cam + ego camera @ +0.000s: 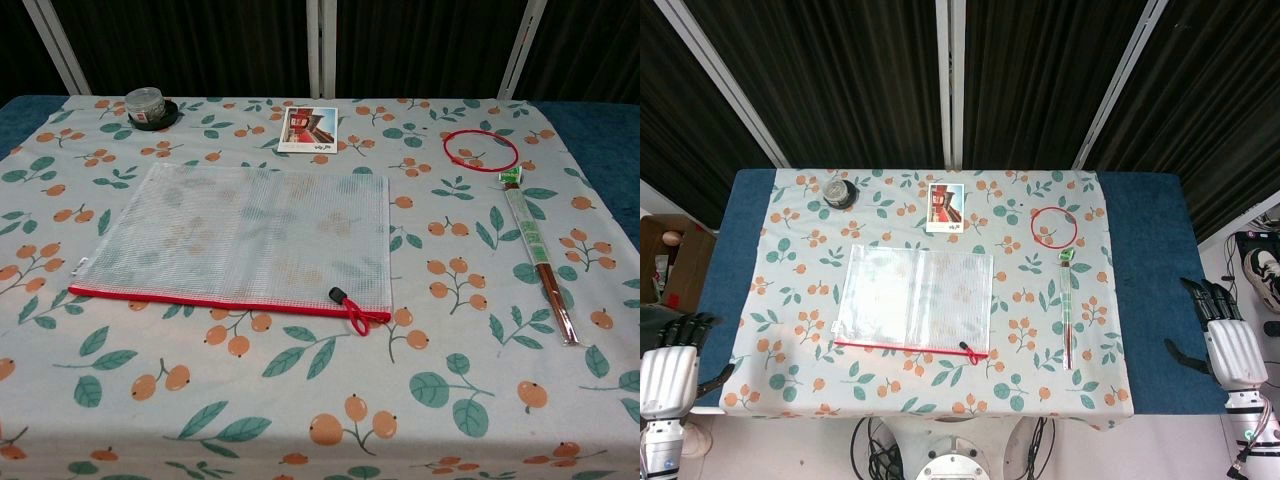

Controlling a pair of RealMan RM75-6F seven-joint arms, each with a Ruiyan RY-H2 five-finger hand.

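Observation:
A clear mesh zip pouch (pixel 915 300) (pixel 240 240) with a red zipper lies flat in the middle of the floral tablecloth. A wrapped pair of chopsticks (pixel 1067 310) (pixel 537 255) lies to its right. A red ring (pixel 1054 226) (pixel 481 151), a postcard (pixel 946 207) (pixel 309 131) and a small round jar (pixel 839 192) (pixel 147 106) sit along the far side. My left hand (pixel 670 370) hangs off the table's left near corner, holding nothing, fingers apart. My right hand (pixel 1225 335) hangs beyond the right edge, also empty with fingers apart. Neither hand shows in the chest view.
The blue table (pixel 1145 290) shows bare strips left and right of the cloth. A cardboard box (pixel 665 255) stands on the floor at the left, and a shoe (pixel 1262 272) lies at the right. Dark slatted panels close off the back.

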